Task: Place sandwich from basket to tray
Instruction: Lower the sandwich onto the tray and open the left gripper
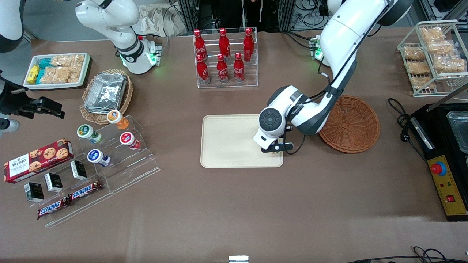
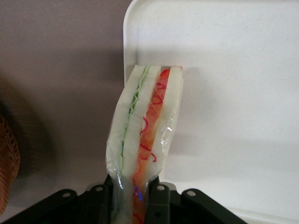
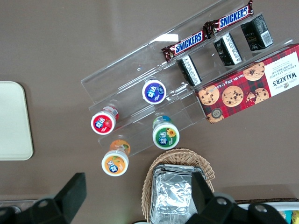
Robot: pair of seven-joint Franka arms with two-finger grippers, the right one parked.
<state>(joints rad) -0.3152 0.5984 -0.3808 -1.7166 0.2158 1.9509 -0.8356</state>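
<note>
Brown table [image 1: 234, 204]: one tray [image 1: 226, 142], jaws [image 2: 136, 198] gripping one sandwich [image 2: 142, 140].

The hand [image 1: 275, 149] holds the sandwich [image 2: 144, 140] over the tray's [image 1: 226, 142] corner, seemingly touching; basket [image 1: 351, 124] beside.

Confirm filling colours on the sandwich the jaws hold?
Green beside red-orange, between white bread, on the sandwich held by the gripper over the tray; left wrist view.

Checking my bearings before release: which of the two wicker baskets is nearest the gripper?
The reddish-brown basket, empty beside the tray. The gripper, shut on the sandwich, hangs over the tray edge beside it; the tan basket holds foil trays.
</note>
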